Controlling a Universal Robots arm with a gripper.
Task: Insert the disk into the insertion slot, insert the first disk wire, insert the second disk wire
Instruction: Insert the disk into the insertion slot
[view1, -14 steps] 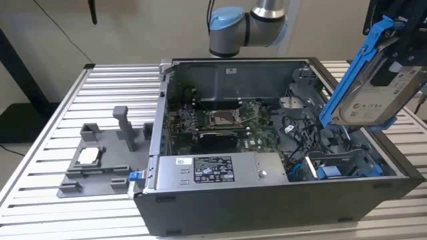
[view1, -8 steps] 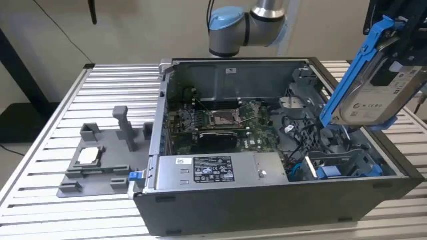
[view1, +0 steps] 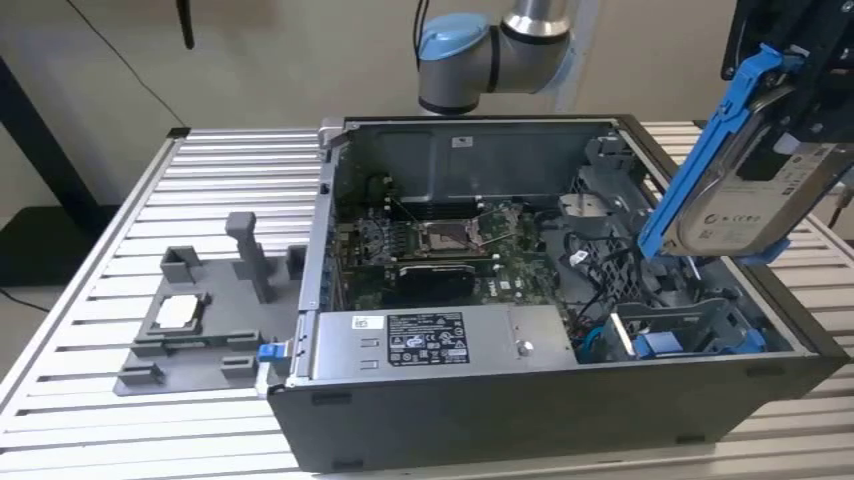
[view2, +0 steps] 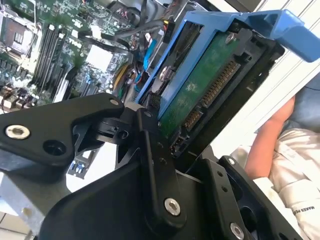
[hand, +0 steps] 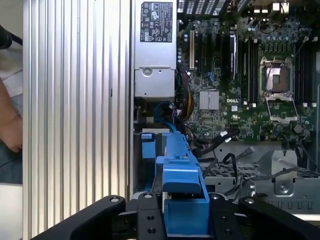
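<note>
- My jaws are clamped on the disk (view1: 754, 195), which is tilted on edge.
- It hangs over the open case (view1: 534, 410), above the insertion slot (view1: 674, 330) and apart from it.

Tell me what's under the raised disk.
Below the disk sits the insertion slot in its grey-blue cage, black cables beside it. The slot's depth is hidden by cage walls.

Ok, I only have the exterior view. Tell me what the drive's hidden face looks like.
Observer: In the second wrist view the drive shows a bare green circuit board on its other face.
Operator: Now check the grip.
Observer: In the first wrist view the gripper clamps the blue carrier from both sides.
Operator: Say who's nearby.
Observer: A person's arm is at the edge of the table.
</note>
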